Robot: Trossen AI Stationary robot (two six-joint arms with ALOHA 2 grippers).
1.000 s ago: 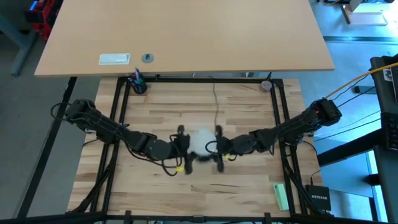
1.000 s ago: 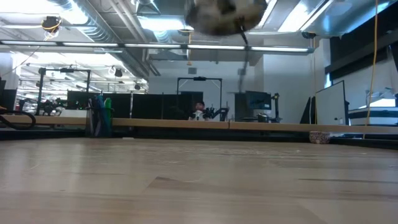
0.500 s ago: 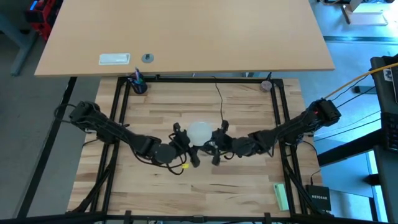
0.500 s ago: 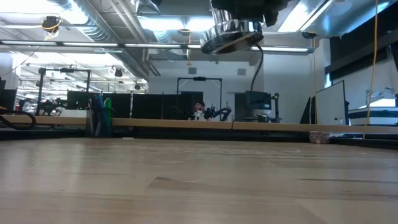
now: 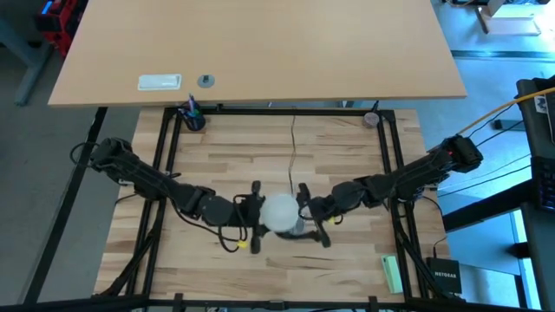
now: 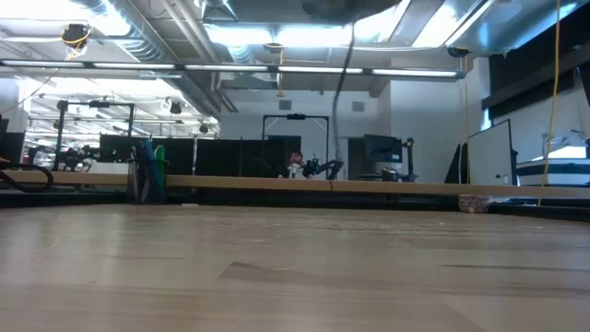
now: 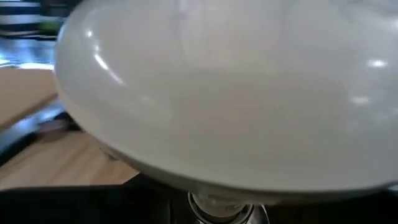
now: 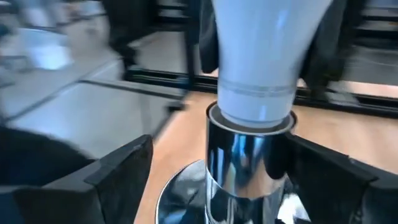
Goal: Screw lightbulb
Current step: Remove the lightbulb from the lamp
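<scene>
The left gripper [image 5: 257, 215] was clamped on the lightbulb [image 5: 280, 212], held above the middle of the table [image 5: 347, 156]. Its neck sat in the silver socket [image 8: 249, 168], and the right gripper's [image 5: 310, 215] fingers [image 8: 118, 168] stood apart either side of it.

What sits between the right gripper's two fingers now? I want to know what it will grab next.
In the right wrist view, the shiny metal socket stands in the right gripper's open gap, the lightbulb seated in its top.
</scene>
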